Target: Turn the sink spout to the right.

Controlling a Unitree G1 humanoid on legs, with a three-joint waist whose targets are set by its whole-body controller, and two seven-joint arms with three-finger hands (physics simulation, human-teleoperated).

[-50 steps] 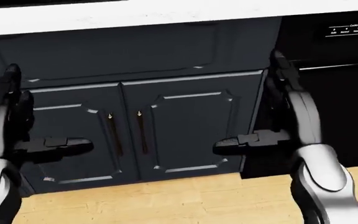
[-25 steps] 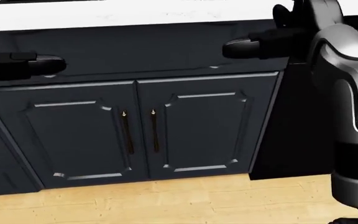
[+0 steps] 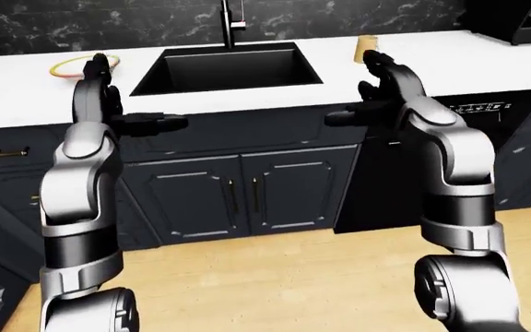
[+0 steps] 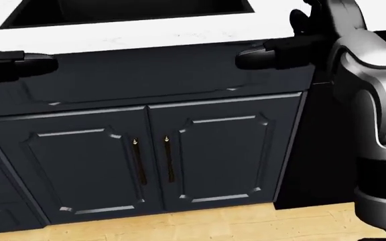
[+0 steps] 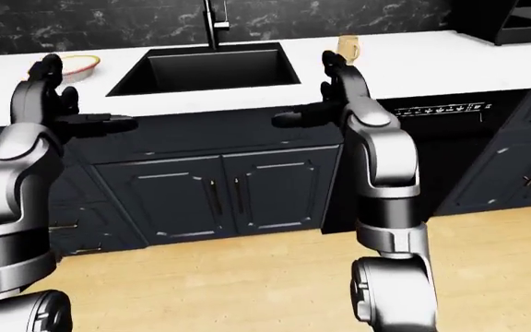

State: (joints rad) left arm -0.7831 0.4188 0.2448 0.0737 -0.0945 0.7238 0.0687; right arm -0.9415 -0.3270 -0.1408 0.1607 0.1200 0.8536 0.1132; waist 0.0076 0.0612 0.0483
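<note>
The black sink basin is set in the white countertop. Its thin metal spout rises at the basin's top edge, cut off by the top of the left-eye view, so where it points does not show. Both hands are at counter-edge height, short of the sink. My left hand is open at the left of the basin, fingers up and thumb pointing right. At the basin's right corner my right hand is open too, thumb pointing left. Neither holds anything. The head view catches only the sink's lower rim.
Dark cabinet doors with two thin handles stand under the sink. A black dishwasher is to the right. A yellow-rimmed bowl lies on the counter left of the sink, a tan cup right of it. Wooden floor below.
Both hands rose from cabinet-door height to counter-edge height. The head camera has tilted up, so the cabinets slid down the picture and the sink's rim came into view.
</note>
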